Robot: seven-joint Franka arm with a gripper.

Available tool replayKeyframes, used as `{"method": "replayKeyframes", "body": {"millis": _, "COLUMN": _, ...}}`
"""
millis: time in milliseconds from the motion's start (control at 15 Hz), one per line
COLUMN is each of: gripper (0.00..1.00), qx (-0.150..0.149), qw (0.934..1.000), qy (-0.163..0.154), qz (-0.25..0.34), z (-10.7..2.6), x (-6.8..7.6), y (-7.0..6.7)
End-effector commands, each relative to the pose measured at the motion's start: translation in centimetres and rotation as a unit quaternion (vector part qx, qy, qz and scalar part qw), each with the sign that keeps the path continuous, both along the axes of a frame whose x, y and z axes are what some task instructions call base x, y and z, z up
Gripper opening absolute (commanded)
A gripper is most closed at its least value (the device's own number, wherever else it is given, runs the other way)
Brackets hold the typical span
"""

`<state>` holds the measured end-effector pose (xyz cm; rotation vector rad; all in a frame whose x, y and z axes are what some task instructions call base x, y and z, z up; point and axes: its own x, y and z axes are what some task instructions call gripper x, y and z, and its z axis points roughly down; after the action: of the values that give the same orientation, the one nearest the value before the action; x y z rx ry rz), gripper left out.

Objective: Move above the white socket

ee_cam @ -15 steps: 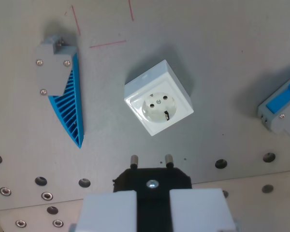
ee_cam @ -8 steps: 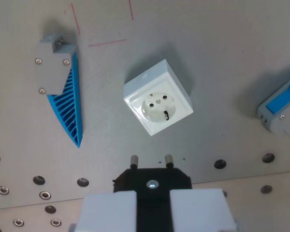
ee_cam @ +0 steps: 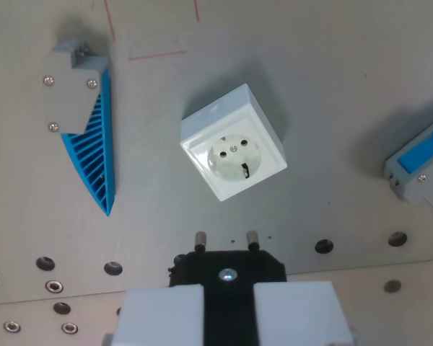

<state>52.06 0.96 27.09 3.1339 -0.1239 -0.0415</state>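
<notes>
The white socket point(ee_cam: 233, 153) lies on the grey table in the middle of the wrist view, turned at an angle, with its round face up. My gripper point(ee_cam: 228, 306) is at the bottom edge. Its white fingers point(ee_cam: 162, 316) are shut on a black plug point(ee_cam: 228, 268). The plug's two metal pins point(ee_cam: 200, 238) point toward the socket and stand a short way below it in the picture, apart from it.
A blue ribbed wedge with a grey block point(ee_cam: 83, 122) stands at the wrist view's left. A blue and grey part point(ee_cam: 422, 171) sits at the right edge. Red lines point(ee_cam: 156, 54) mark the table at the top. Rows of holes and screws point(ee_cam: 323, 246) run along the bottom.
The whole scene has drifted slightly left and up in the view, most at the left side, so the camera has moved. The plug stays held the same way.
</notes>
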Motion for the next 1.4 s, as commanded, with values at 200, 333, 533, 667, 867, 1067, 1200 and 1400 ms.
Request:
{"method": "replayKeyframes", "body": {"millis": 200, "gripper": 0.00, "qx": 0.005, "qw": 0.9970, "qy": -0.040, "qz": 0.066, "z": -1.8, "x": -0.7, "y": -0.2}}
{"method": "replayKeyframes", "body": {"millis": 333, "gripper": 0.00, "qx": 0.005, "qw": 0.9960, "qy": -0.043, "qz": 0.079, "z": -2.5, "x": -0.9, "y": -0.3}}
{"method": "replayKeyframes", "body": {"millis": 533, "gripper": 0.00, "qx": 0.004, "qw": 0.9940, "qy": -0.043, "qz": 0.100, "z": -3.6, "x": -1.3, "y": -0.4}}
{"method": "replayKeyframes", "body": {"millis": 667, "gripper": 0.00, "qx": 0.004, "qw": 0.9926, "qy": -0.041, "qz": 0.114, "z": -4.4, "x": -1.5, "y": -0.5}}
{"method": "replayKeyframes", "body": {"millis": 867, "gripper": 0.00, "qx": 0.003, "qw": 0.9899, "qy": -0.037, "qz": 0.137, "z": -5.5, "x": -1.8, "y": -0.6}}
{"method": "replayKeyframes", "body": {"millis": 1067, "gripper": 0.00, "qx": 0.003, "qw": 0.9871, "qy": -0.033, "qz": 0.156, "z": -6.6, "x": -2.1, "y": -0.7}}
{"method": "replayKeyframes", "body": {"millis": 1200, "gripper": 0.00, "qx": 0.003, "qw": 0.9847, "qy": -0.033, "qz": 0.171, "z": -7.4, "x": -2.4, "y": -0.7}}
{"method": "replayKeyframes", "body": {"millis": 1400, "gripper": 0.00, "qx": 0.002, "qw": 0.9810, "qy": -0.037, "qz": 0.190, "z": -8.7, "x": -2.8, "y": -0.8}}
